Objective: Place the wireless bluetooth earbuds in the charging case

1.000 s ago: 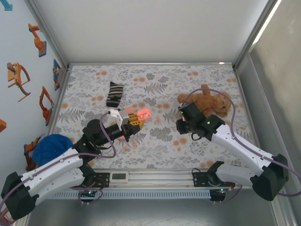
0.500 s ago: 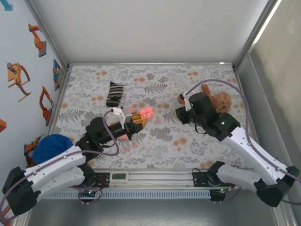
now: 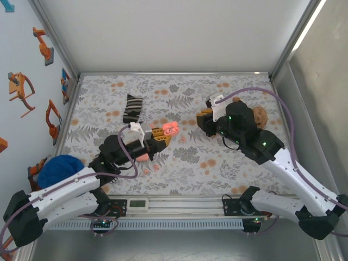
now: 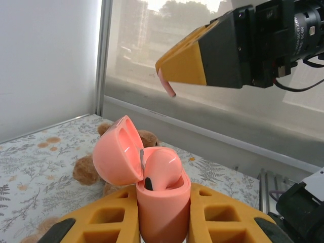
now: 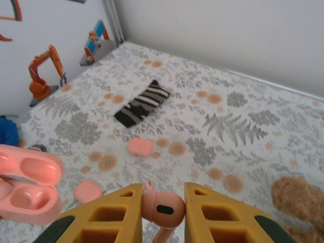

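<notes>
Firmly, left hand (image 3: 161, 135) clamps a glossy hinged pink case (image 4: 152, 177) — right hand (image 3: 203, 117) pinches a smooth earbud (image 5: 163, 208).

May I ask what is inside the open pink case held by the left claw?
One earbud sits in the charging case, lid up. The second slot is hidden behind it, so I cannot tell more.

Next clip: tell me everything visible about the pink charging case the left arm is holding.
The charging case is glossy salmon-pink plastic with rounded corners. It is held upright above the floral cloth, clamped at its base by the yellow fingers of the left gripper. Its hinged lid stands open, tilted back to one side. One pink earbud with a dark spot sits in the base. Nothing else touches the case.
</notes>
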`<action>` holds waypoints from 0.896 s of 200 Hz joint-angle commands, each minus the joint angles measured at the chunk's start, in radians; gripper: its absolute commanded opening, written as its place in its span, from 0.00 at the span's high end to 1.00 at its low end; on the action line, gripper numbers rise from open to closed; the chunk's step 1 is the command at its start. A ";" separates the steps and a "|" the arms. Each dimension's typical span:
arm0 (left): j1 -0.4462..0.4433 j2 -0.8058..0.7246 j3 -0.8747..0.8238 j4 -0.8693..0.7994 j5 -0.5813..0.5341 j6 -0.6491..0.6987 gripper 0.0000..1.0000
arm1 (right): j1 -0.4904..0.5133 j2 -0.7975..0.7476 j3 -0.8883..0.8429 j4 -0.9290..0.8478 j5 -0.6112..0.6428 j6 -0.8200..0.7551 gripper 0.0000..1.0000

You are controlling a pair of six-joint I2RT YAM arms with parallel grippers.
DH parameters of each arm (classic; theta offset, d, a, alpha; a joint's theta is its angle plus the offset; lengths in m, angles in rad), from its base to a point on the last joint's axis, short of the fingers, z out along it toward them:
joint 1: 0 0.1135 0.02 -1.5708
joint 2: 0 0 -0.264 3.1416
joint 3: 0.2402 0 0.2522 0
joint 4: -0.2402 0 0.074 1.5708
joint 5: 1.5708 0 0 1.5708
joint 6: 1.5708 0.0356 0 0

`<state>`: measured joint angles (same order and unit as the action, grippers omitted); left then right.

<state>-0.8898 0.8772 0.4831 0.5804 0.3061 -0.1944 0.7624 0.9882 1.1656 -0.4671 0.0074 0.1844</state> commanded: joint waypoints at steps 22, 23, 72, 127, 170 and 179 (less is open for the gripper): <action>-0.009 0.005 0.046 0.078 -0.015 -0.041 1.00 | 0.021 -0.013 0.058 0.111 -0.061 -0.055 0.78; -0.010 0.006 0.047 0.079 -0.016 -0.042 1.00 | 0.022 -0.012 0.059 0.111 -0.061 -0.056 0.78; -0.015 0.045 0.073 0.131 -0.017 -0.091 1.00 | 0.039 0.004 0.083 0.149 -0.118 -0.080 0.78; -0.024 0.097 0.124 0.157 0.002 -0.135 1.00 | 0.067 -0.005 0.046 0.213 -0.123 -0.105 0.78; -0.032 0.102 0.132 0.174 0.000 -0.141 1.00 | 0.085 -0.003 0.029 0.227 -0.116 -0.103 0.78; -0.033 0.103 0.132 0.175 0.002 -0.140 1.00 | 0.090 0.001 0.027 0.229 -0.112 -0.102 0.78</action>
<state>-0.9157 0.9802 0.5819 0.7013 0.2913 -0.3138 0.8383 0.9936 1.2022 -0.2790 -0.1051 0.0994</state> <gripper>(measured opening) 0.215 0.222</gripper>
